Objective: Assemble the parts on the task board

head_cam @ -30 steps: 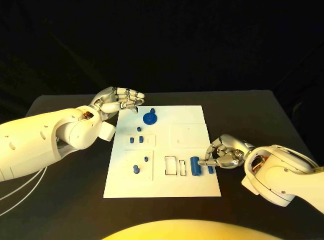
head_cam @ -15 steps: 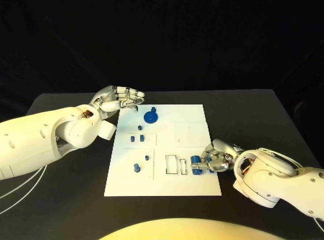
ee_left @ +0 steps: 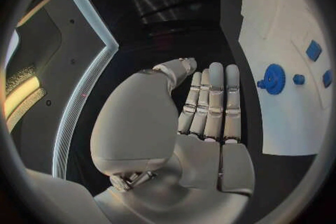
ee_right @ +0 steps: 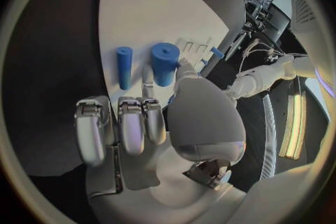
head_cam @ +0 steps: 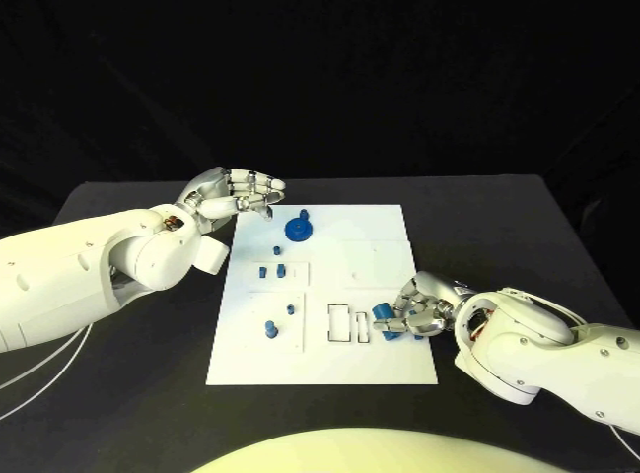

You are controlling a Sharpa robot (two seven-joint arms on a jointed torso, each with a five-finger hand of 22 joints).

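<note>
The white task board [head_cam: 362, 365] lies mid-table. My right hand [head_cam: 431, 310] rests at its right edge; thumb and a finger pinch the end of a thick blue cylinder [head_cam: 390, 321] [ee_right: 164, 61] that lies on the board. A thinner blue cylinder [ee_right: 124, 67] lies just beside it, untouched. My left hand [head_cam: 242, 193] [ee_left: 206, 106] hovers off the board's far left corner, fingers loosely bent, holding nothing. A blue toothed disc [head_cam: 299, 230] [ee_left: 271, 79] sits on the board near that hand.
Two rectangular slots [head_cam: 345, 323] open in the board just left of the held cylinder. Small blue pieces [head_cam: 270, 273] stand in the board's left half, more [head_cam: 271, 331] nearer me. Black table surrounds the board.
My right hand has shifted slightly at the board's edge, its fingers still closed. The left hand has stayed put.
</note>
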